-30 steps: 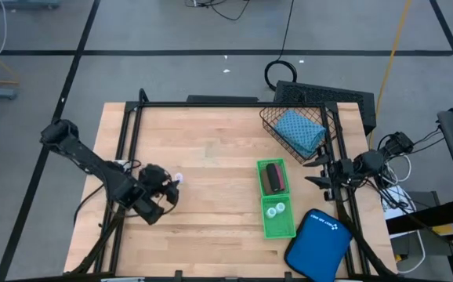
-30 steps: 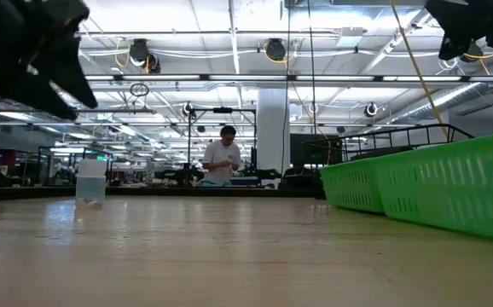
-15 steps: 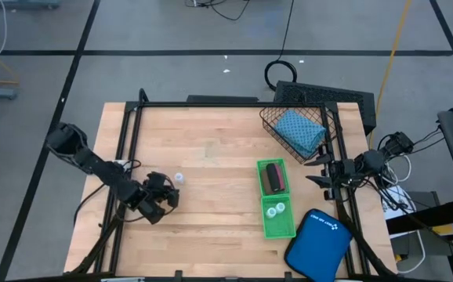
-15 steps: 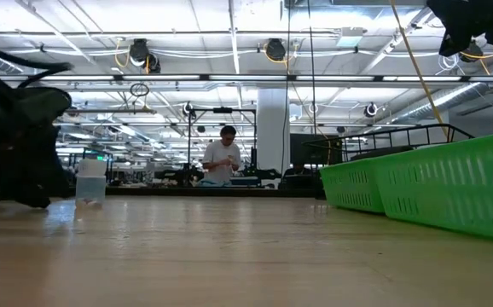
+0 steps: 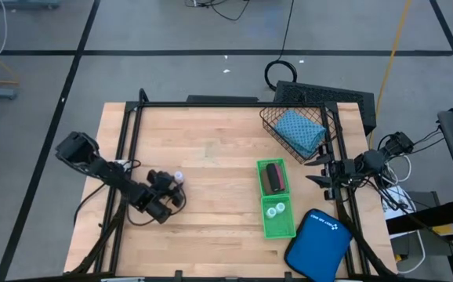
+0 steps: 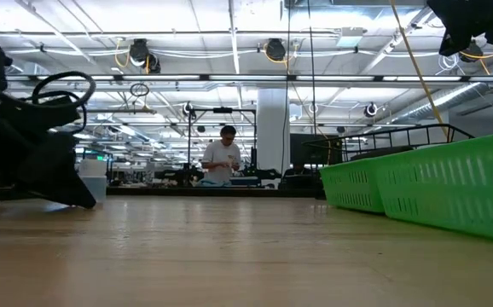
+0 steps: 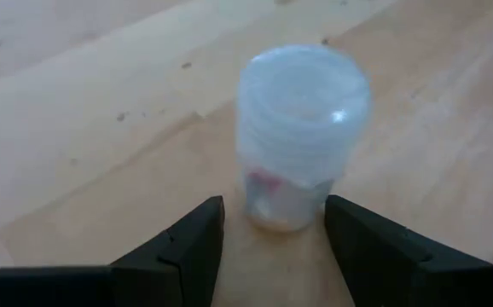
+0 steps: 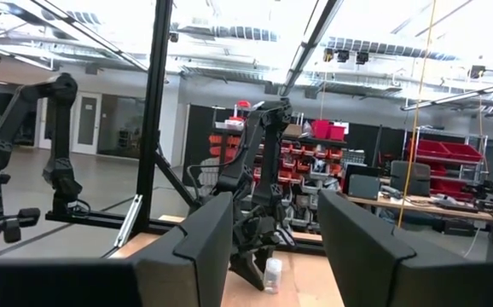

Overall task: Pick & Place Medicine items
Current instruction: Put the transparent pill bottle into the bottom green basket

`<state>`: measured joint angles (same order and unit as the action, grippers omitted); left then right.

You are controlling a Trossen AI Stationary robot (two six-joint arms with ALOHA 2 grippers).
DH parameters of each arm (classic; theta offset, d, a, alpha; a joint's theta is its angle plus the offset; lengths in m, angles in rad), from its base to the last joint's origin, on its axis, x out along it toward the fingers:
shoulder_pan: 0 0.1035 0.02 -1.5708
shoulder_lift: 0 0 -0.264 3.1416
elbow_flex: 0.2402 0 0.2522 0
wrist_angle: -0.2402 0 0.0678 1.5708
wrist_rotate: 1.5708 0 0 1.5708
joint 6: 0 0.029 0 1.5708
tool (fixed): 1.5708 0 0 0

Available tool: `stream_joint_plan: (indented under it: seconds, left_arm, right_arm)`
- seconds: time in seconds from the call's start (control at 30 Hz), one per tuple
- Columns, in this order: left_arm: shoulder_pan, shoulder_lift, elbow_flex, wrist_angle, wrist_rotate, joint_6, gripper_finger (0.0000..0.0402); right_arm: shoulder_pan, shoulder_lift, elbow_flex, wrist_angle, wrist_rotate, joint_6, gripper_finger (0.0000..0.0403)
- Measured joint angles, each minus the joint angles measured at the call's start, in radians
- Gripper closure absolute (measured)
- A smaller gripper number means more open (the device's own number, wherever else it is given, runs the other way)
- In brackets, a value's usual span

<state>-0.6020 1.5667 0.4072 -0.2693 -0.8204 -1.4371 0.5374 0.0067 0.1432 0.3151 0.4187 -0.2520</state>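
While the left gripper (image 5: 173, 190) is sitting low over the left half of the table (image 5: 211, 149), its jaws are standing apart and reaching toward a small white bottle (image 5: 178, 178), which is standing upright on the wood just ahead of the fingertips. In the left wrist view that bottle (image 7: 300, 136) is filling the middle of the frame, with one dark finger (image 7: 197, 239) to each side of its base and bare wood showing between the left finger and the plastic, so the jaws are bracketing it without gripping it. Being upright, the bottle is offering its round side to the fingers, and I judge that a short advance followed by a close is all the coming grasp is asking for. The left arm is plainly the nearer one; the right gripper (image 5: 326, 174) is waiting at the table's right edge, well apart, its fingers (image 8: 197, 243) spread in its own wrist view. The high view is giving the wider layout that the wrist camera is missing: the green tray (image 5: 284, 227) already holding two white bottles and a dark roll, and the teal pouch (image 5: 299, 131) lying in the wire basket (image 5: 267, 119). The low view is showing the left gripper (image 6: 55, 166) down at table height, partly hiding the bottle.
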Motion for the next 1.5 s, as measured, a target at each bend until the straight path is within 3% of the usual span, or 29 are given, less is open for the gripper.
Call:
stream_joint_plan:
  seconds: [0.3,0.53,0.77,0.9,1.07,1.23,1.5]
  left_arm:
    - [0.050,0.071,0.000,0.164,-0.093,0.157,0.0188]
    - [0.066,0.097,0.000,0.202,-0.113,0.172,0.0189]
    - [0.069,0.098,-0.002,0.273,-0.104,0.200,0.0252]
    - [0.099,0.090,0.013,0.332,-0.057,0.234,0.0254]
    - [0.217,0.083,0.109,0.351,0.130,0.494,0.0254]
    - [0.366,0.084,0.274,0.348,0.336,0.847,0.0254]
    - [0.513,0.100,0.572,0.350,0.446,1.305,0.0254]
  right_arm:
    - [0.000,0.000,0.000,0.002,0.031,-0.008,0.0243]
    - [-0.001,0.000,0.000,0.003,0.064,-0.026,0.0244]
    - [-0.001,0.000,0.001,0.008,0.065,-0.026,0.0246]
    - [-0.001,0.002,0.001,0.031,0.109,-0.026,0.0247]
    - [-0.001,0.056,0.002,0.099,0.158,-0.047,0.0248]
    - [-0.001,0.206,0.044,0.118,0.160,-0.041,0.0248]
    - [-0.072,0.548,0.250,-0.033,0.160,-0.018,0.0248]
